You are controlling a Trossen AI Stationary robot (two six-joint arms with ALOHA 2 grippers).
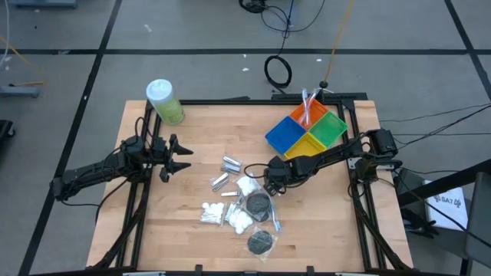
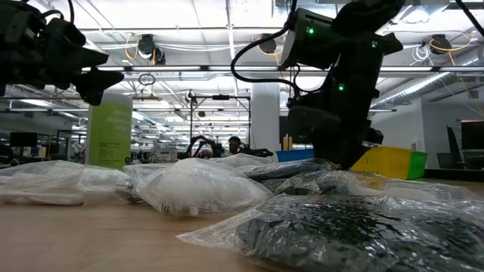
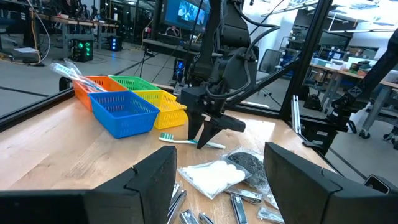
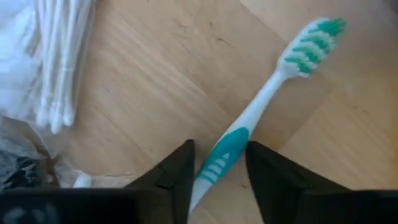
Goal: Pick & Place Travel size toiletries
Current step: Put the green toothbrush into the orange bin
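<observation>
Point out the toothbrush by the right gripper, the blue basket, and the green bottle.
toothbrush (image 4: 267, 99): right wrist view, on the white neck below the bristles.
blue basket (image 3: 121, 112): left wrist view, on its near wall.
green bottle (image 1: 169, 109): high view, on its green body.

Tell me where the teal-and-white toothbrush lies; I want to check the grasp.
The teal-and-white toothbrush lies flat on the wooden table, handle between the right gripper's open fingers, between the four-colour basket set and the bagged toiletries.
</observation>
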